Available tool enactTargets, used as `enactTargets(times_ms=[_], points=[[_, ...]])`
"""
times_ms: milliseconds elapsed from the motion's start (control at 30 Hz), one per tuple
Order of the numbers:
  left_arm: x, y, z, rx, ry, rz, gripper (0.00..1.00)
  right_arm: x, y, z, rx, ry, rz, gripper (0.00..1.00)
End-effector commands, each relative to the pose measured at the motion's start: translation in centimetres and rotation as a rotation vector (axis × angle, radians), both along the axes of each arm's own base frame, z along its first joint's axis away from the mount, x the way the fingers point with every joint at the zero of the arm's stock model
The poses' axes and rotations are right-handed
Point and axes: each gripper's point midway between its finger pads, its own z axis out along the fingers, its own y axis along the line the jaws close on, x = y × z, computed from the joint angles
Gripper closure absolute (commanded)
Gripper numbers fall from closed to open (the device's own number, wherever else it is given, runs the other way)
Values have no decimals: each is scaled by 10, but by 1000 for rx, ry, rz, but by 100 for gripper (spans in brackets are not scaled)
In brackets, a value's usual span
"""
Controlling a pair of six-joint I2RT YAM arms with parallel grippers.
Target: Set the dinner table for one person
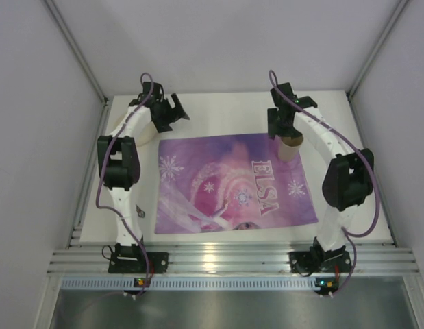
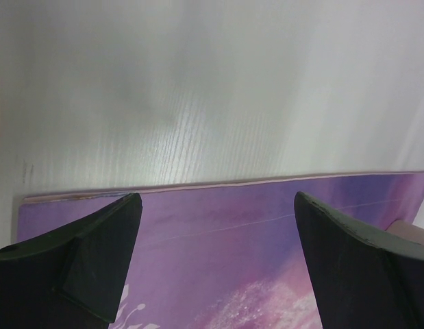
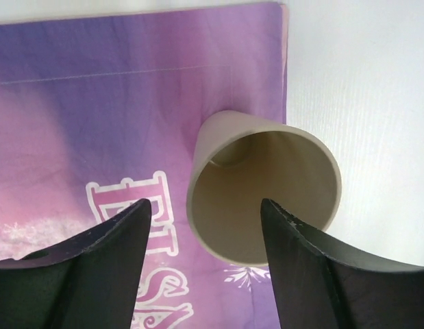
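The right gripper (image 3: 206, 205) fills the foreground of its wrist view, fingers apart. One finger hangs over the mouth of the cup (image 3: 294, 199) and the other outside its wall, so the rim sits in the gap but nothing clamps it. The left gripper (image 2: 217, 199) is spread too and holds nothing. It hovers over the far left edge of the mat (image 2: 218, 247), probably about to go for the plate at the left.

The table (image 1: 218, 113) lies flat under everything, reaching from the rail (image 1: 225, 259) at the arms' bases to the far wall. Its long axis seems to run left to right, parallel to the rail, with one long side facing the arms. That reads as the diner's side.

The mat (image 1: 225, 185) lies at the middle of the table, long side likewise left to right and slightly askew. It marks the single place, though its lettering reads sideways from here.

The cup (image 1: 290, 149) stands upright, mouth up, on the mat's far right corner. This is the usual spot for a drink, beyond where a plate would go. No plate or cutlery shows on the mat, so I judge the setting barely begun.
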Motion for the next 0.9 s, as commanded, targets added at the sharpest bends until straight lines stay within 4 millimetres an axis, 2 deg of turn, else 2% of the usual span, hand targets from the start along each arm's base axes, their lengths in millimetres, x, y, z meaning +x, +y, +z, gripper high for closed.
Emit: enactTargets(times_ms=[0, 133, 167, 233, 267, 300, 333, 400, 467, 533, 567, 633, 733, 767, 800, 867], points=[[-5, 3, 33, 24, -52, -4, 2, 8, -3, 62, 3, -147, 1, 33], [-3, 12, 41, 77, -46, 26, 2, -11, -20, 104, -8, -185, -93, 32], [-3, 24, 42, 140, -42, 71, 2, -20, -23, 131, 19, -237, -110, 32], [-5, 29, 43, 153, -36, 97, 2, -25, -25, 140, 30, -252, -113, 32], [-4, 38, 43, 192, -39, 139, 2, -27, -26, 148, 35, -266, -113, 32], [-4, 42, 51, 195, -47, 180, 2, -29, -27, 152, 34, -273, -113, 32], [-5, 60, 51, 264, -49, 259, 2, -33, -30, 157, 28, -279, -115, 32], [-12, 77, 57, 309, -42, 364, 2, -37, -31, 162, 32, -292, -112, 32], [-21, 98, 57, 389, -27, 459, 2, -40, -30, 155, 33, -278, -105, 32], [-28, 105, 53, 397, -13, 521, 2, -44, -30, 152, 41, -274, -101, 32], [-32, 109, 52, 406, -4, 552, 2, -47, -31, 142, 33, -249, -100, 32], [-45, 119, 41, 403, 29, 651, 2, -50, -31, 141, 36, -254, -91, 32], [-57, 127, 30, 319, 15, 758, 2, -56, -31, 134, 32, -238, -69, 33], [-59, 128, 36, 282, -10, 787, 2, -57, -32, 132, 29, -232, -64, 33], [-65, 129, 22, 240, 11, 822, 2, -57, -32, 131, 27, -230, -58, 33], [-69, 132, 18, 185, 20, 848, 2, -59, -30, 129, 33, -224, -49, 33]])
